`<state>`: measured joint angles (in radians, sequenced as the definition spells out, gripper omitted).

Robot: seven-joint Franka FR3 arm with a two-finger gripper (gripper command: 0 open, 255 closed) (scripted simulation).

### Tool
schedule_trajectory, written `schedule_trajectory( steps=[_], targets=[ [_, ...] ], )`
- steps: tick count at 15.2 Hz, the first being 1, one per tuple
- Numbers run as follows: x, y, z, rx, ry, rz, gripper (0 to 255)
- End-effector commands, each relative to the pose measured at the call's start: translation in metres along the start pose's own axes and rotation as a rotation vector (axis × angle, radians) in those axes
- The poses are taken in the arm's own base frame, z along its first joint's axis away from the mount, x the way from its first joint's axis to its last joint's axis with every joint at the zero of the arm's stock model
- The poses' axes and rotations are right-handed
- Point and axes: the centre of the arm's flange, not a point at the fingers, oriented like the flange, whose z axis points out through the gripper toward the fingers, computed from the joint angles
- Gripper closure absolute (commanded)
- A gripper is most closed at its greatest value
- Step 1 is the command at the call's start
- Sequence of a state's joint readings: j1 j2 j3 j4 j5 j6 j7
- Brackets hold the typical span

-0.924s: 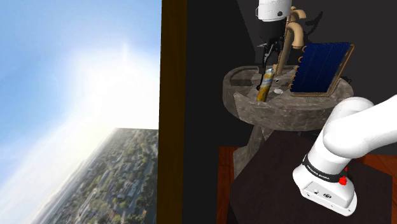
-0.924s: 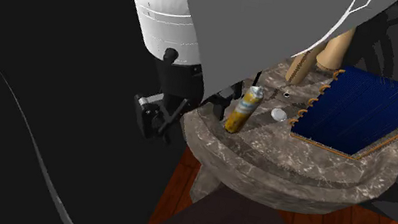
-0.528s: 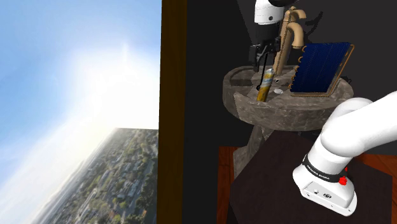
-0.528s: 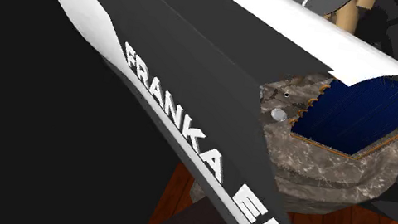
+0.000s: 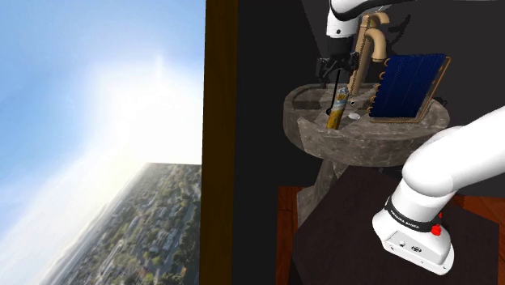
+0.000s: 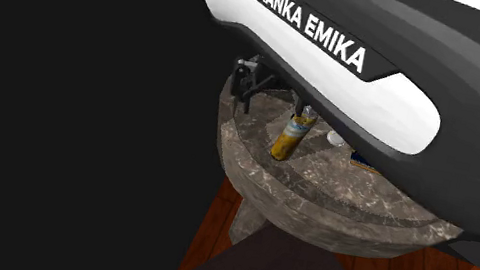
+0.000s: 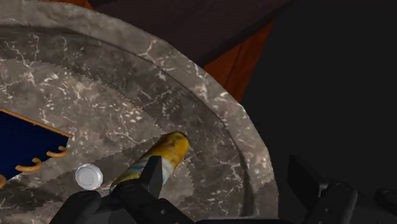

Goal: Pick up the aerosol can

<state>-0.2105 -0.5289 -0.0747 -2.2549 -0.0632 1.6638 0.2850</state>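
The aerosol can (image 5: 338, 105) is yellow with a pale band and leans tilted inside the marbled stone basin (image 5: 364, 138). My black gripper (image 5: 329, 70) hangs just above the can's top, slightly toward the shoulder view's left. In the second exterior view the can (image 6: 291, 136) rests in the bowl, with the gripper (image 6: 250, 78) above the basin's rim (image 6: 318, 199). In the wrist view the fingers stand apart, so the gripper (image 7: 226, 184) is open. There the can (image 7: 167, 149) lies by one finger (image 7: 153, 175), outside the gap, which hangs over the rim (image 7: 210, 95).
A dark blue ribbed rack (image 5: 411, 85) with a tan frame leans on the basin's far side beside a tan faucet (image 5: 370, 44). A small white drain plug (image 7: 89, 176) sits near the can. My own arm (image 6: 420, 80) crosses the second exterior view. A wooden post (image 5: 217, 146) borders a bright window.
The gripper has shifted a little toward the shoulder view's left and now hangs above the can. The arm has swung across the second exterior view. The can has not moved and the fingers stay apart.
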Motion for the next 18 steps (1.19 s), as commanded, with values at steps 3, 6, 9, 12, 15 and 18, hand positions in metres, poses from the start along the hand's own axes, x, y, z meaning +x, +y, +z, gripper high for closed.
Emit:
schedule_trajectory(
  steps=[3, 6, 9, 12, 15, 18],
  targets=[
    [0.037, 0.04, 0.017, 0.023, -0.002, 0.175, 0],
    [0.058, 0.073, 0.031, 0.04, -0.003, 0.304, 0],
    [0.074, 0.107, 0.046, 0.056, -0.005, 0.432, 0],
    [0.075, 0.107, 0.062, 0.056, -0.005, 0.432, 0],
    [0.076, 0.106, 0.077, 0.056, -0.005, 0.432, 0],
    [0.076, 0.106, 0.086, 0.056, -0.005, 0.432, 0]
  ],
)
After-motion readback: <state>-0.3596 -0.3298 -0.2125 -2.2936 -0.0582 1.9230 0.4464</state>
